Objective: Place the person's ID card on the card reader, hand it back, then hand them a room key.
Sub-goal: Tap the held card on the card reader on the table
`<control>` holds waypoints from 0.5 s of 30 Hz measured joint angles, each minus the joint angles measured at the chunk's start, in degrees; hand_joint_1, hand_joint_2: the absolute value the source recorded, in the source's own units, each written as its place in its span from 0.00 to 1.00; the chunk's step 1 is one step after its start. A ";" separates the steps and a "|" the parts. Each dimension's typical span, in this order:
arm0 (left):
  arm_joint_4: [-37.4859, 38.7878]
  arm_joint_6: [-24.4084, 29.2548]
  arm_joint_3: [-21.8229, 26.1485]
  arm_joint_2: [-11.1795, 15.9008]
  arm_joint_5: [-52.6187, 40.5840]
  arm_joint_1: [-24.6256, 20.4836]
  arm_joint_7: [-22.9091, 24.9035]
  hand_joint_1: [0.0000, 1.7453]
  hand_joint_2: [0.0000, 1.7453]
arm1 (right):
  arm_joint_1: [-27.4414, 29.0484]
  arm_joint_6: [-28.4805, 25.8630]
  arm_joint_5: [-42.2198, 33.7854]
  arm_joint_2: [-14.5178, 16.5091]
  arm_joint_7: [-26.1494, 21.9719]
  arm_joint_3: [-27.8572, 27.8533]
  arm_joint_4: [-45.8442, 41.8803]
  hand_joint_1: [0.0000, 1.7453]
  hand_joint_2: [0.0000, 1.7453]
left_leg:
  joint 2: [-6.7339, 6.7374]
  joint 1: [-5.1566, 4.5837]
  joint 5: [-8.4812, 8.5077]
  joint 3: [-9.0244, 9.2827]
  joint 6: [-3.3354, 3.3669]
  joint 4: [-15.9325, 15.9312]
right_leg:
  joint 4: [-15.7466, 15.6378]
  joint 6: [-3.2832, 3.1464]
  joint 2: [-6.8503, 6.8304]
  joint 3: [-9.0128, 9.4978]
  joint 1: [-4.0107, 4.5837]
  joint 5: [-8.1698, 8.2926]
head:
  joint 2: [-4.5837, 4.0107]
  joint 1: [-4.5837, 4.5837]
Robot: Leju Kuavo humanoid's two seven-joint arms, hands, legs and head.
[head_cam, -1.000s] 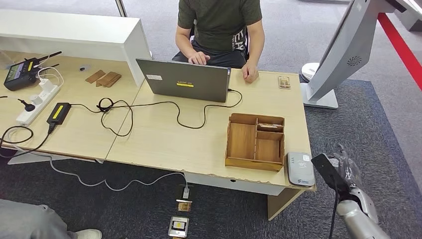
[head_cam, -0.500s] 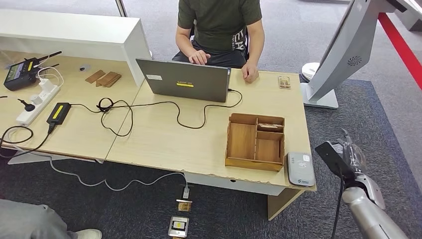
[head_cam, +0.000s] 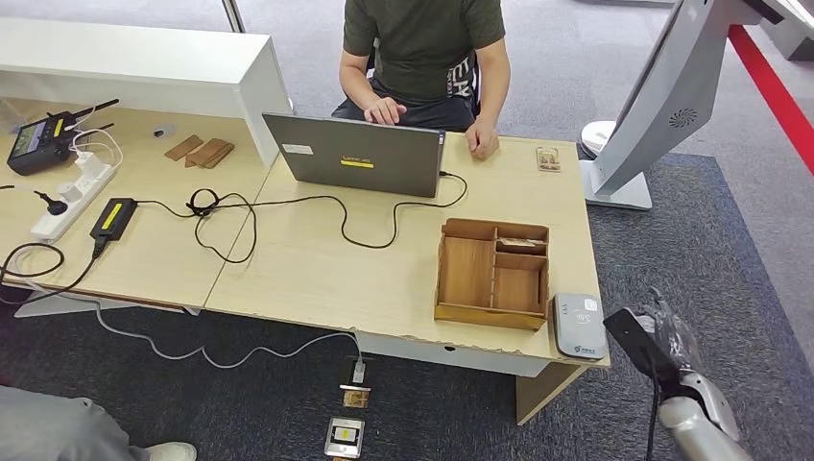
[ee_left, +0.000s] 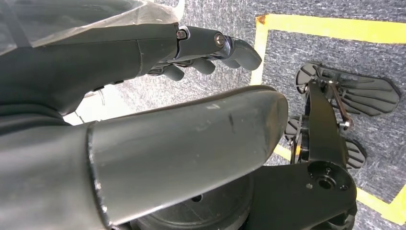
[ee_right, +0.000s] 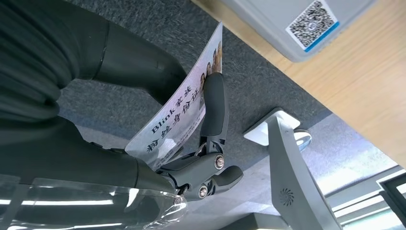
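My right hand (head_cam: 675,338) hangs just off the table's front right corner, pinching the ID card (head_cam: 634,343) between thumb and a finger. The right wrist view shows the card's printed face (ee_right: 184,117) with a finger (ee_right: 214,108) across it. The grey card reader (head_cam: 579,325) lies at the table corner, just left of the card, and its QR label (ee_right: 313,20) appears in the right wrist view. A wooden tray (head_cam: 466,272) beside the reader has a card in a small back compartment (head_cam: 521,244). My left hand (ee_left: 143,100) hangs over the floor, fingers apart, holding nothing.
A person (head_cam: 422,43) sits across the table behind a laptop (head_cam: 355,154), one hand (head_cam: 483,144) resting on the tabletop. A black cable (head_cam: 365,226) snakes across the table. A white stand (head_cam: 653,115) rises at the right. Small devices (head_cam: 346,434) lie on the floor.
My right hand with the ID card drifted right and up away from the reader, then dropped back down and slightly left, close to the table corner.
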 joint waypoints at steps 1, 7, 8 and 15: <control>0.00 0.04 0.00 0.01 -0.04 0.00 0.09 0.00 0.00 | 0.11 0.06 -0.07 -0.20 -0.10 0.07 -0.20 1.00 1.00 | 0.00 0.00 0.00 0.00 0.00 0.00 | 0.00 0.00 0.00 0.00 0.00 0.00 | 0.00 -0.01; 0.00 0.85 0.00 0.03 -0.15 -0.05 0.58 0.00 0.00 | -0.19 0.00 -0.14 -0.67 -0.81 0.65 -1.56 1.00 1.00 | 0.01 0.01 0.00 0.00 0.00 0.00 | 0.03 0.00 0.00 0.01 0.01 0.00 | 0.00 -0.01; 0.00 1.12 0.00 0.02 -0.14 -0.08 0.71 0.00 0.00 | -0.43 -0.02 -0.14 -0.66 -0.99 0.76 -1.77 1.00 1.00 | 0.01 0.01 0.00 0.00 0.00 0.00 | 0.03 0.00 0.00 0.01 0.01 0.00 | 0.00 -0.01; 0.00 2.74 0.00 -0.19 0.08 -0.20 1.39 0.00 0.00 | -3.65 0.16 -0.86 -0.48 -2.81 2.09 -2.39 1.00 1.00 | 0.00 0.01 0.01 0.00 0.00 0.00 | 0.03 0.00 0.00 0.01 0.01 0.00 | 0.00 0.00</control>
